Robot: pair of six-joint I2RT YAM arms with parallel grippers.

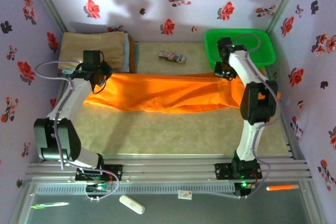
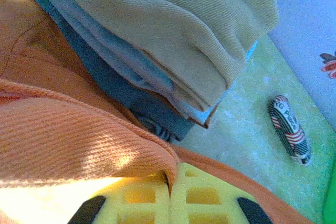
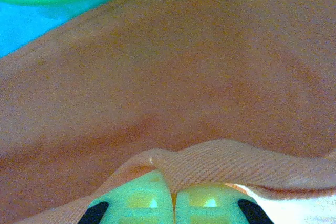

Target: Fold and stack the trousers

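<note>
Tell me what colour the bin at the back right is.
The bin is bright green, clearest from the top camera.

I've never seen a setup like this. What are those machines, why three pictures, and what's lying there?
Those are two robot arms bolted to the near edge of a table. The wide picture comes from a camera overhead; the two close-ups come from a camera on each wrist, looking past its own tool. On the table lies a pair of orange trousers, spread sideways. The left tool and the right tool are each shut on one end of the cloth. Behind sit a stack of folded tan and blue cloths, a green bin and a small striped packet.
</note>
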